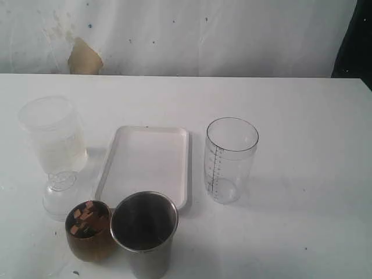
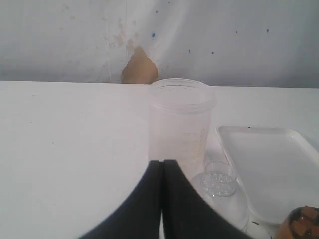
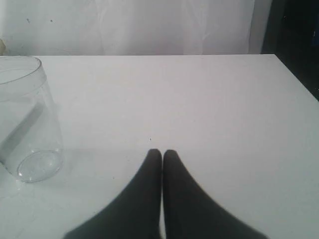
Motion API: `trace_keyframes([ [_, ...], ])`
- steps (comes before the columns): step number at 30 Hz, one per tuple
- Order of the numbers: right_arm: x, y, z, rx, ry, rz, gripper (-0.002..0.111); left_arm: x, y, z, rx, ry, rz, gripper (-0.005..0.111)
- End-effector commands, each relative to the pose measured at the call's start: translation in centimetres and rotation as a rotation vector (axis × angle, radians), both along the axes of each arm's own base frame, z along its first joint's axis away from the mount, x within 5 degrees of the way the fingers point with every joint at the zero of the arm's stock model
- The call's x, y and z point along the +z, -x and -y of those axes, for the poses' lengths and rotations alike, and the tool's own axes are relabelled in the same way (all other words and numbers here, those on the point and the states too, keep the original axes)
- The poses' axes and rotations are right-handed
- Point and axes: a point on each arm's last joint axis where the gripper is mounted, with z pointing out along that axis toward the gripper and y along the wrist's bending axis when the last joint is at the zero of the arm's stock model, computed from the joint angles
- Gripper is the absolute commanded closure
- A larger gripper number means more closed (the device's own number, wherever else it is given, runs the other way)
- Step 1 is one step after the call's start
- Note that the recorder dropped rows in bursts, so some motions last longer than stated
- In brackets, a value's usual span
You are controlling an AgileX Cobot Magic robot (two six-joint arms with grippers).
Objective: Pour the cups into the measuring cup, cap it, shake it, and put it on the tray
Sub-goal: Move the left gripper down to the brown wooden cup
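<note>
White across its whole top, the desk [image 1: 302, 116] carries everything. At its middle the tray [image 1: 145, 160] is laid flat, with nothing seen on it. To the tray's left a frosted jar [image 1: 52, 136] is stood upright, near its rim but apart from it. The measuring cup [image 1: 231, 160] is stood upright on the desk just to the right of the tray, not touching it (the black scale is turned toward the tray). At the tray's near edge the steel tumbler [image 1: 144, 232] is set upright, its dark inside not readable. Just beside it on the left the brown cup [image 1: 88, 229] is placed, and brown chunks are seen in it. A small clear dome lid [image 1: 60, 195] is lodged between the frosted jar and the brown cup, at the jar's foot. The left fingers [image 2: 149, 199] are pressed together with nothing between them, pointed at the frosted jar. The right fingers [image 3: 147, 199] are likewise pressed together on nothing, over bare desk beside the measuring cup.
</note>
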Motion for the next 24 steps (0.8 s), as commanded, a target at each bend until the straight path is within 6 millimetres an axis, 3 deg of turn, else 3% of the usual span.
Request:
trace_keyframes([
  [1, -0.1, 0.0, 0.0, 0.002, 0.005, 0.001, 0.108, -0.1, 0.0, 0.0, -0.005, 0.003, 0.003, 0.107],
  [8, -0.1, 0.0, 0.0, 0.002, 0.005, 0.001, 0.108, 0.0, 0.0, 0.0, -0.004, 0.000, 0.016, 0.107],
  [11, -0.1, 0.0, 0.0, 0.002, 0.005, 0.001, 0.108, 1.5, -0.1, -0.1, 0.004, -0.027, 0.190, 0.107],
  [12, -0.1, 0.0, 0.0, 0.002, 0.005, 0.001, 0.108, 3.3, 0.1, -0.2, 0.012, 0.068, 0.372, 0.107],
  [14, -0.1, 0.0, 0.0, 0.002, 0.005, 0.001, 0.108, 5.0, 0.7, -0.4, -0.003, 0.324, 0.543, 0.107],
  [15, -0.1, 0.0, 0.0, 0.002, 0.005, 0.001, 0.108, 5.5, 0.9, -0.4, -0.036, 0.478, 0.582, 0.107],
  [17, -0.1, 0.0, 0.0, 0.002, 0.005, 0.001, 0.108, 5.7, 1.1, -0.4, -0.060, 0.565, 0.599, 0.107],
  [21, -0.1, 0.0, 0.0, 0.002, 0.005, 0.001, 0.108, 7.0, 0.7, -0.4, -0.039, 0.465, 0.608, 0.107],
  [23, -0.1, 0.0, 0.0, 0.002, 0.005, 0.001, 0.108, 8.7, -0.6, 0.1, -0.043, 0.370, 0.530, 0.107],
  [24, -0.1, 0.0, 0.0, 0.002, 0.005, 0.001, 0.108, 8.8, -2.1, 0.5, -0.041, 0.233, 0.383, 0.107],
])
